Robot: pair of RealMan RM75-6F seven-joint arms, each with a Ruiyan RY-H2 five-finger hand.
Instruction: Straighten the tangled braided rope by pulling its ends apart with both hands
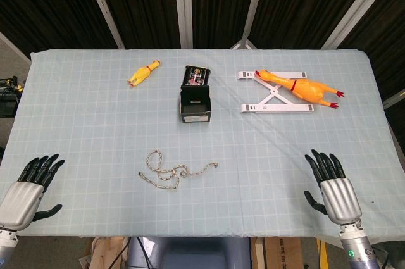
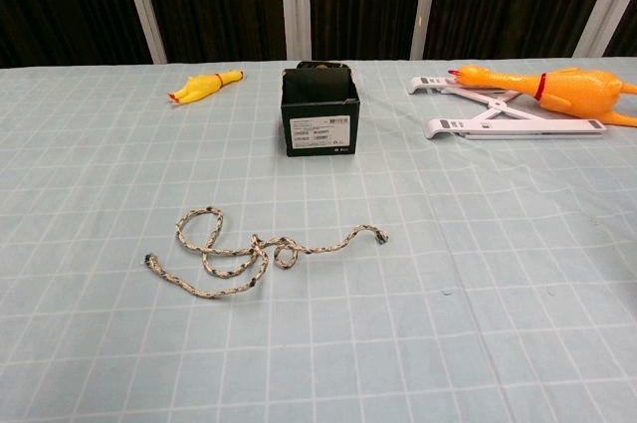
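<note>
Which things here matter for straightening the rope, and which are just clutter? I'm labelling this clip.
Job: braided rope, left hand, right hand.

Lying about: small rubber chicken, black box, large rubber chicken, white stand.

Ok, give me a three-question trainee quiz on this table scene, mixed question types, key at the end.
1. True or false: the left hand is holding the braided rope.
2. What lies on the white folding stand?
A. the small rubber chicken
B. the large rubber chicken
C. the black box
3. Fill in: the right hand holds ____.

Key: 1 false; 2 B; 3 nothing. Both hands rest open near the table's front edge, apart from the rope.
</note>
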